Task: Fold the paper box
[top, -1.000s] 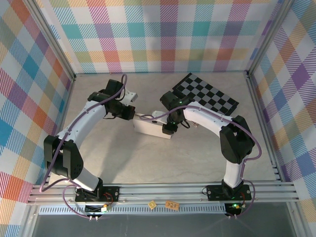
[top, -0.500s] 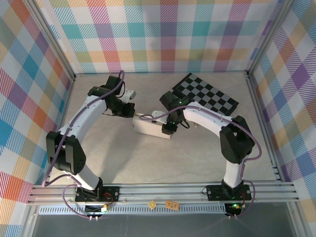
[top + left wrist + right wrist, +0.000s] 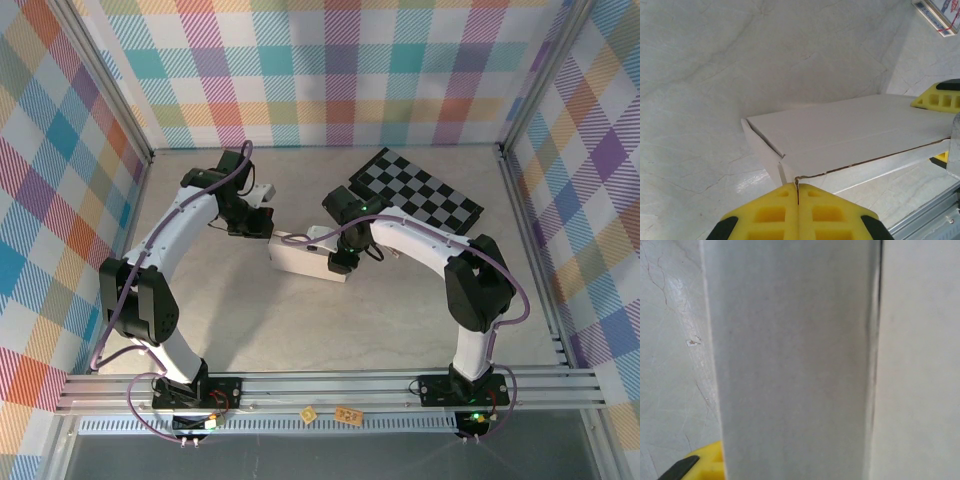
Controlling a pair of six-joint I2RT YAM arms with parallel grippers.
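- Paper box (image 3: 303, 256): white, shallow, lid flap down, standing on its long edge near the centre of the table (image 3: 300, 330).
- Left fingers (image 3: 798, 202): pressing fully together, tips sitting at the box's corner on its 10 o'clock side.
- Right fingers (image 3: 339, 263): standing partly open, clamping the box's 3 o'clock end, one yellow pad on either side.
- Checkered board (image 3: 420, 190): lying at 2 o'clock from the box.

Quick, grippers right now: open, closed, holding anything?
Left gripper: closed, at an edge of the paper box.
Right gripper: closed on the paper box.
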